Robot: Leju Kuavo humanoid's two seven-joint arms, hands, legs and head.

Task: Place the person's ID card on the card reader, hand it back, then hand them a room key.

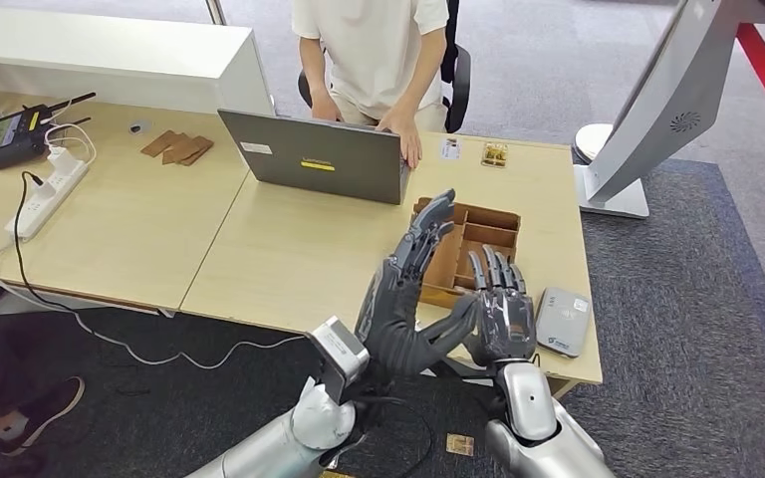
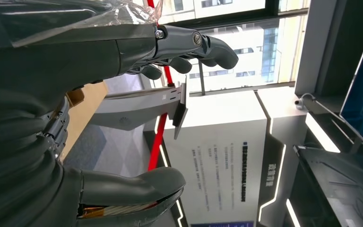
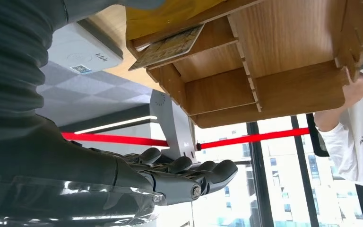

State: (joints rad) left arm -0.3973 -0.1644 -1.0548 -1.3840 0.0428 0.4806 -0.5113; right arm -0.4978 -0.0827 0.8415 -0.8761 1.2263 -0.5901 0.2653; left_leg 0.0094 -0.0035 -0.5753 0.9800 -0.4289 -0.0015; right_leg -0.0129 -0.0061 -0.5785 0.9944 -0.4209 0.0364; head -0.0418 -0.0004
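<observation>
Hovering over the near edge of the table (image 1: pixel 289 249), the left hand (image 1: pixel 408 289) is raised with its fingers spread and nothing in it; its thumb reaches toward the right hand (image 1: pixel 499 304). That one is held nearly level just beside it, fingers straight and apart, also empty. Both hands are in front of one wooden organizer box (image 1: pixel 478 239), whose open compartments lie just beyond the fingertips. In the right wrist view a card (image 3: pixel 168 47) lies tilted in one compartment of that box; whether it is the ID or a room key I cannot tell. One grey card reader (image 1: pixel 563 321) sits just right of the right hand, close to the table's right corner and near edge. One closed-backed laptop (image 1: pixel 314 154) stands beyond the left hand, with bare tabletop between them. A person (image 1: pixel 374 50) sits at the far edge, a hand on the laptop's side. Two small cards (image 1: pixel 473 151) lie near that far edge. One power strip (image 1: pixel 50 194) lies well to the left.
</observation>
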